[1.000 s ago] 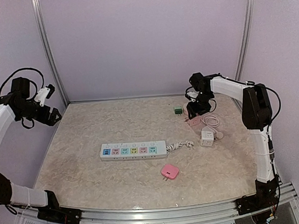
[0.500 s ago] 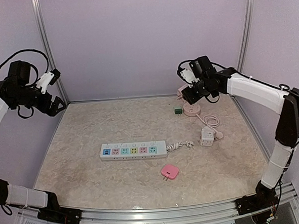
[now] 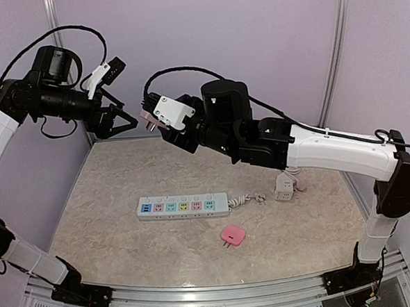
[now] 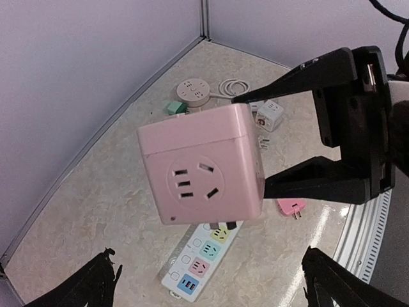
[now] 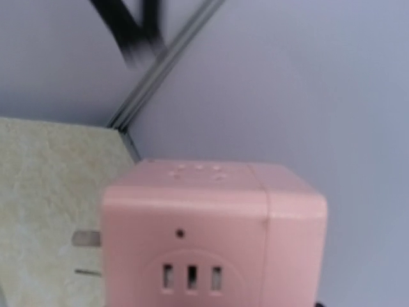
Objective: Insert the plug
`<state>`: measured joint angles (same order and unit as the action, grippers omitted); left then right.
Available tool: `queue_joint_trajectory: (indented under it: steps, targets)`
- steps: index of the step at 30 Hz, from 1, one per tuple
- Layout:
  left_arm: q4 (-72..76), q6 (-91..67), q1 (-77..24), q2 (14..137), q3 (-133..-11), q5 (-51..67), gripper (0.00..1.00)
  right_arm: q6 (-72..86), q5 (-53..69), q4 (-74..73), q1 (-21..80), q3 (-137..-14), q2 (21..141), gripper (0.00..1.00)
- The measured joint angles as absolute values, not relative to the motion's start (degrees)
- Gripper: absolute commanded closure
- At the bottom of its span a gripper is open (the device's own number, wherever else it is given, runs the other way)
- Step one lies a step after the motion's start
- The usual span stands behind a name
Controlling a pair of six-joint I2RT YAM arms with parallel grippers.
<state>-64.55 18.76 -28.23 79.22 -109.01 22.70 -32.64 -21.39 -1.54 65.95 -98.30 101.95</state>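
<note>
My right gripper (image 3: 154, 122) is shut on a pink cube plug (image 3: 149, 118) and holds it high in the air at the back left. In the left wrist view the cube (image 4: 201, 163) hangs between the right gripper's black fingers (image 4: 319, 185), socket face towards the camera, prongs pointing down. The cube fills the lower middle of the right wrist view (image 5: 214, 236). My left gripper (image 3: 123, 120) is open and empty, just left of the cube, its fingertips (image 4: 96, 281) spread wide. The white power strip (image 3: 183, 206) with coloured sockets lies on the table below and also shows in the left wrist view (image 4: 203, 252).
A flat pink plug (image 3: 232, 235) lies in front of the strip. A white cube adapter (image 3: 284, 187) with a cable sits at the right. A green plug (image 4: 174, 107) and a round socket (image 4: 192, 93) lie near the back wall. Metal frame posts stand at the back corners.
My right arm has lifted the pink cube from the back right and swung it up and across to the left. My left arm has moved right and up towards it.
</note>
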Motion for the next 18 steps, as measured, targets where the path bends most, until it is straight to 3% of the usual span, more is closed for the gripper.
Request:
queue_joint_trajectory:
  steps: [6,11,15,18]
  targets:
    - [-63.2,15.2,-29.0,81.5,-109.0,24.4,0.03,-39.5,-23.5,0.4,69.5,-101.5,105.5,1.0]
    - [-62.2,14.3,-29.0,81.5,-108.6,25.5,0.2,-41.3,-23.4,0.7,70.4,-101.5,105.9,1.0]
    - [-62.4,14.4,-29.0,81.5,-107.5,27.3,0.22,-42.0,-23.4,1.3,70.6,-101.5,105.9,1.0]
    - [-62.6,14.7,-29.0,81.5,-107.3,28.2,0.38,-42.5,-23.5,1.6,70.7,-101.5,105.9,1.0]
